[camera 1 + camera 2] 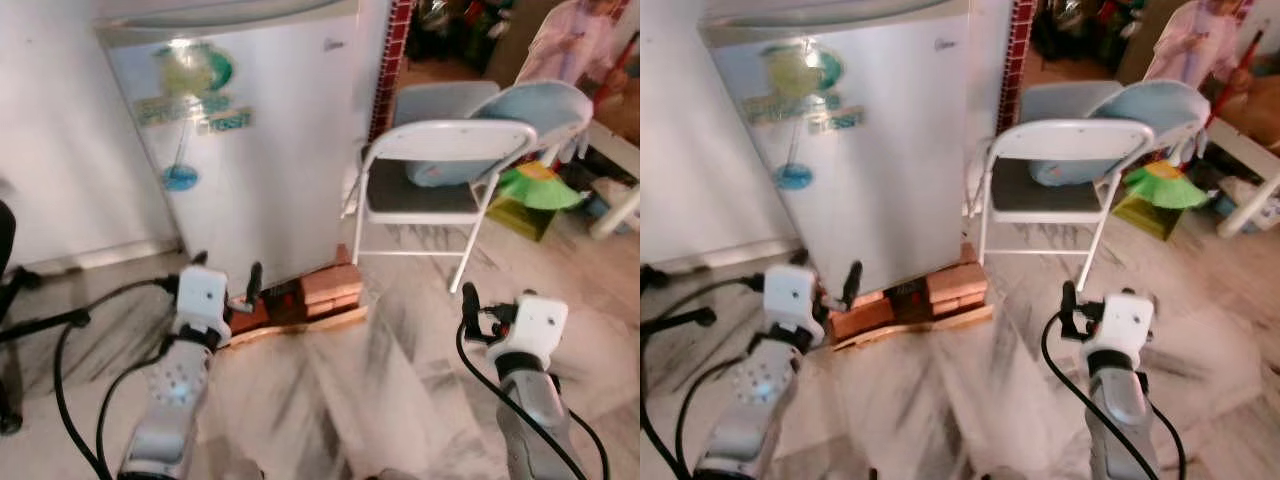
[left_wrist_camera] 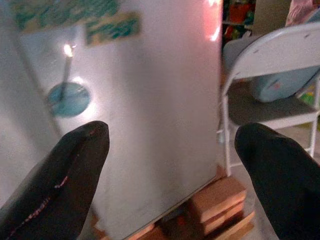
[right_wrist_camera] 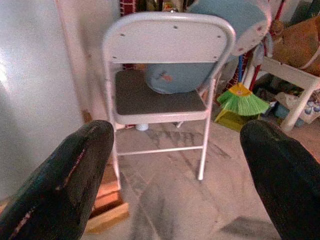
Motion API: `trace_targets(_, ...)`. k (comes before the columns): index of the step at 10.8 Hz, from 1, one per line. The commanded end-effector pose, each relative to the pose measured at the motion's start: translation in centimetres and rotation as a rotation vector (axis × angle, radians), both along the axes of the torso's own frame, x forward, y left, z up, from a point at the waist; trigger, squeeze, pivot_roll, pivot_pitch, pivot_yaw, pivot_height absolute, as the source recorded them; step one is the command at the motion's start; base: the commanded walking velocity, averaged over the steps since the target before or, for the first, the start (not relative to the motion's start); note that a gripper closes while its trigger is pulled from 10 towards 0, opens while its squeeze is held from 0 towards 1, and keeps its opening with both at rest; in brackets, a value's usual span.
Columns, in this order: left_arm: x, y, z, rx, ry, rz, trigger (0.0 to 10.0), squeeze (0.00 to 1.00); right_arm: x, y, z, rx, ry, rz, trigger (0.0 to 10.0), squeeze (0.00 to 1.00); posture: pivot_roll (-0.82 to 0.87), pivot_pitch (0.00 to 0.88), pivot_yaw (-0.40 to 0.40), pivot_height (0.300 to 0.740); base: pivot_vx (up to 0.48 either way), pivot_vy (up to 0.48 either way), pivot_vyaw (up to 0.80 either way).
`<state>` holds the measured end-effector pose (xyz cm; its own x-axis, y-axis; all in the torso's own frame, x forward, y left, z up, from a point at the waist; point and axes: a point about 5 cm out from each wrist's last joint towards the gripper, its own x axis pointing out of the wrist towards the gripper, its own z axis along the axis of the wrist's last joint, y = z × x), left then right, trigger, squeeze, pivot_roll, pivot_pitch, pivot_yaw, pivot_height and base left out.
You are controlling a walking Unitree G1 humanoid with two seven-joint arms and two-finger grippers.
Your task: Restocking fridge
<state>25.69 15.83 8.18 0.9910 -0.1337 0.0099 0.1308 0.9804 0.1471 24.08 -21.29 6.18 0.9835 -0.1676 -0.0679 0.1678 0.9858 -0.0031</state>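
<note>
The robot is facing the small fridge (image 1: 250, 150), far left on bricks (image 1: 325, 285) with its door closed, while the left gripper (image 2: 170, 165) and right gripper (image 3: 175, 170) are hanging spread and empty, so restocking looks unstarted.

The fridge (image 1: 250, 140) door carries a green and teal sticker (image 1: 190, 95) on its upper left part, with lettering in two rows, but the letters are too blurred to read; the lower row may end in "rest" or "fresh". A small grey mark (image 1: 333, 44) near the door's top right corner looks like a brand logo, too small to make out.
</note>
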Motion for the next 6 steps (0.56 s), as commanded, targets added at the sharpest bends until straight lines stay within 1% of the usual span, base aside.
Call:
trace_targets(1, 0.06, 0.37, -0.02, 0.012, 0.006, 0.01, 10.0, 0.64, 0.38, 0.35, 0.38, -0.007, -0.014, 0.022, 10.0, 0.0, 0.12, 0.046, -0.016, 0.74, 0.0, 0.469, -0.5)
trace_targets(2, 0.05, 0.4, -0.06, 0.022, 0.005, 0.009, 10.0, 0.0, 0.44, 0.43, 0.39, -0.006, -0.014, 0.024, 10.0, 0.0, 0.12, 0.047, -0.017, 0.74, 0.0, 0.469, -0.41)
trace_targets(5, 0.04, 0.31, -0.27, 0.015, 0.017, 0.015, 10.0, 0.0, 0.56, 0.63, 0.42, 0.0, -0.015, 0.032, 10.0, 0.0, 0.12, 0.049, -0.018, 0.74, 0.0, 0.48, 0.0)
trace_targets(6, 0.0, 0.09, -0.22, 0.022, 0.011, 0.009, 10.0, 0.0, 0.64, 0.65, 0.44, -0.003, -0.013, 0.036, 10.0, 0.0, 0.12, 0.053, -0.016, 0.74, 0.0, 0.48, -0.41)
